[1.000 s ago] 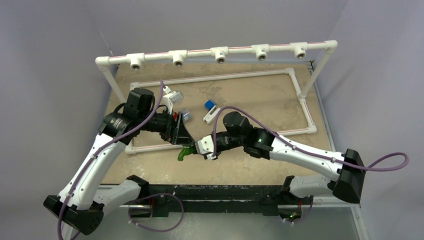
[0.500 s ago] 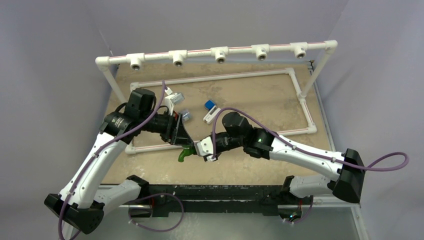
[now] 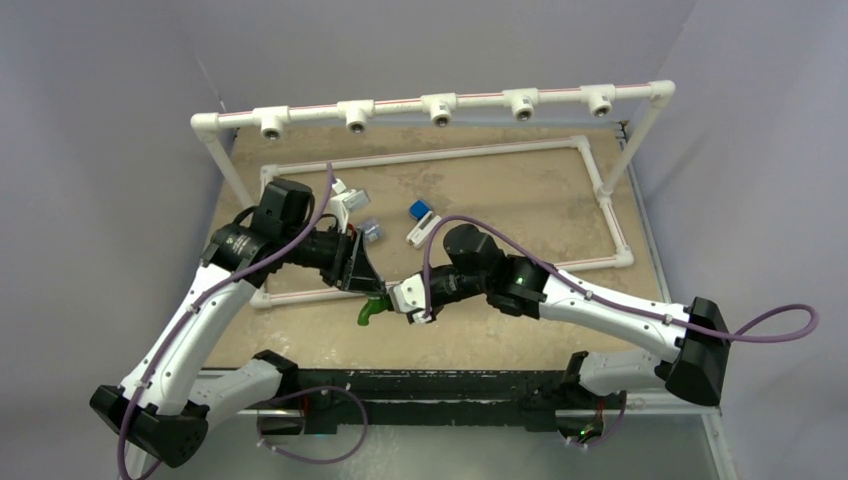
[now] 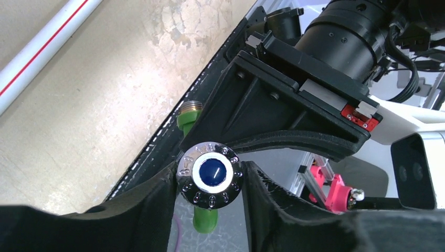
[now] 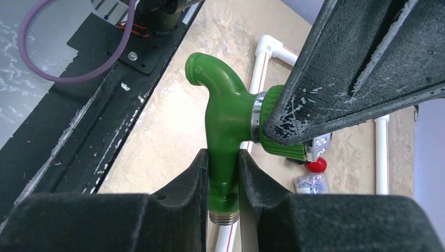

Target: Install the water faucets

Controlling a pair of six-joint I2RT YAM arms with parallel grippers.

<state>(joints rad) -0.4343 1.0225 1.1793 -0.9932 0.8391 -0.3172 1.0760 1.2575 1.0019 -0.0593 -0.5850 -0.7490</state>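
Item: green faucet, pinched in my right claw; left claw brackets its handle, grip I cannot tell. Installed: none; sockets beyond both claws unfilled.

Table: tan top, scuffed, under my jaws.
On it:
- white pipe frame, base loop flat, near rail right below my jaws
- white tap w/ blue handle, inside loop, just beyond my jaws
- red-knob tap, mostly hidden
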